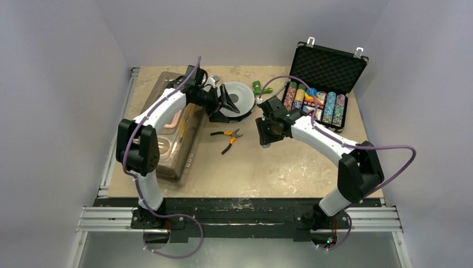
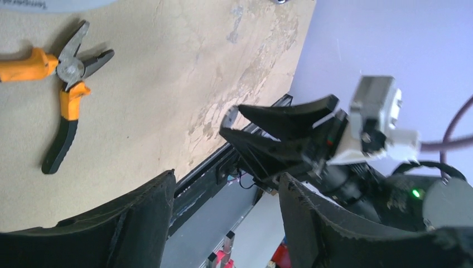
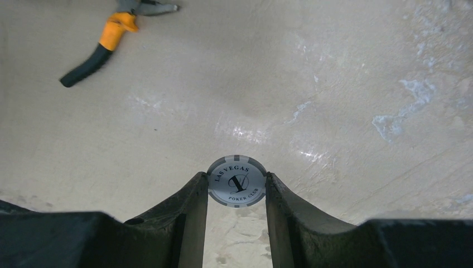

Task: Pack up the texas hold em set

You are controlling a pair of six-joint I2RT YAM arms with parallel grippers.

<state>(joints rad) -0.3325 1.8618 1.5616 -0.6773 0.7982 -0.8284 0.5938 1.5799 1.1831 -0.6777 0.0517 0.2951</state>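
Observation:
The black foam-lined briefcase (image 1: 329, 66) stands open at the back right, with rows of coloured chips (image 1: 315, 105) in its base. My right gripper (image 3: 236, 185) is shut on a grey-and-white "Las Vegas Poker Club" chip (image 3: 237, 180), pinched by its edges well above the tabletop. In the top view that gripper (image 1: 266, 139) points down at mid-table, left of the case. My left gripper (image 1: 224, 105) hovers by the round grey spool (image 1: 240, 96), and its jaws (image 2: 226, 184) stand open with nothing between them. A card deck and buttons can be made out in the case.
Orange-handled pliers (image 1: 227, 137) lie on the table (image 1: 256, 167) between the two arms. A large clear plastic bin (image 1: 179, 137) sits along the left edge under the left arm. A small green object (image 1: 257, 87) lies near the back, beside the spool.

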